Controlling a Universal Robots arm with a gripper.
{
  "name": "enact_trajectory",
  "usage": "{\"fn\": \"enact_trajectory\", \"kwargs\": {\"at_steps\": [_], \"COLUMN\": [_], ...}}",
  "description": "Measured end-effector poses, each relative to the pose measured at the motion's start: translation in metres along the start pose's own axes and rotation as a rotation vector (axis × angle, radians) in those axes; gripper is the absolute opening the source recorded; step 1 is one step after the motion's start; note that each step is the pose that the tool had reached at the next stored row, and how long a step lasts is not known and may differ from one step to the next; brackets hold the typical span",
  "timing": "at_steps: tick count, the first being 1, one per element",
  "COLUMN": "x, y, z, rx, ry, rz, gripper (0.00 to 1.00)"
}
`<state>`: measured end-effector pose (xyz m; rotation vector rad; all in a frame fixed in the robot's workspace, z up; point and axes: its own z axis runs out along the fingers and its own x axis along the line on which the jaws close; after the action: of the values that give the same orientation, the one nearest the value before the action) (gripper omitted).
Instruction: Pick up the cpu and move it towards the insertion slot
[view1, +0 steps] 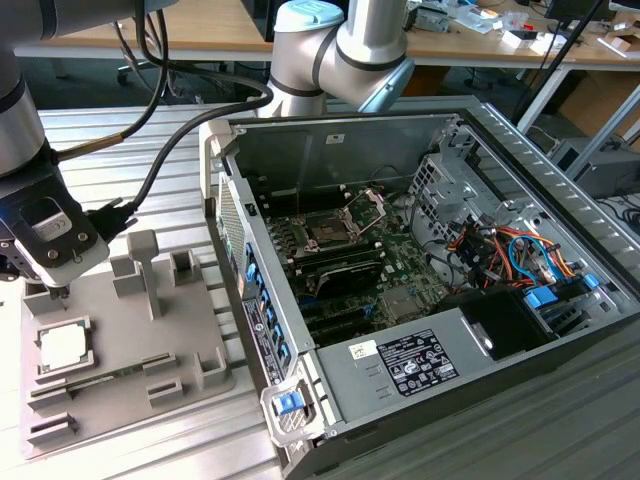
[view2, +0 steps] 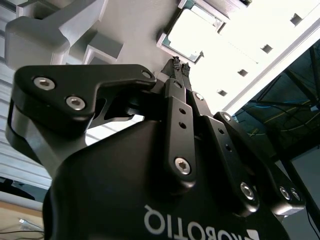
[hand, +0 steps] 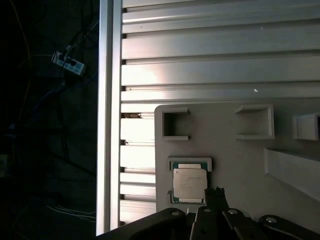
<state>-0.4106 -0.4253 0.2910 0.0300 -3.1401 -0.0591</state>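
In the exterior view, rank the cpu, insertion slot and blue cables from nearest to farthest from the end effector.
1. cpu, on the tray beside the end effector.
2. insertion slot, mid-case.
3. blue cables, exterior view's right.

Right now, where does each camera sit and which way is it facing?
Exterior view: off the arm, looking down on the grey tray, computer case and insertion slot; the arm and gripper show at the exterior view's left.
First wrist view: on the wrist, facing the tray; gripper tips near the cpu.
Second wrist view: on the wrist, looking along the gripper toward the tray.
All three share the cpu.
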Motion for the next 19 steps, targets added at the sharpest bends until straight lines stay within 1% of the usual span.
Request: {"fn": "enact_trajectory", "kwargs": {"at_steps": [19], "x": [0.0001], "y": [-0.0013], "z": [0.0034], "rx": [0.0000], "ry": [0.0001], "rz": [0.000], "gripper": [0.11]}}
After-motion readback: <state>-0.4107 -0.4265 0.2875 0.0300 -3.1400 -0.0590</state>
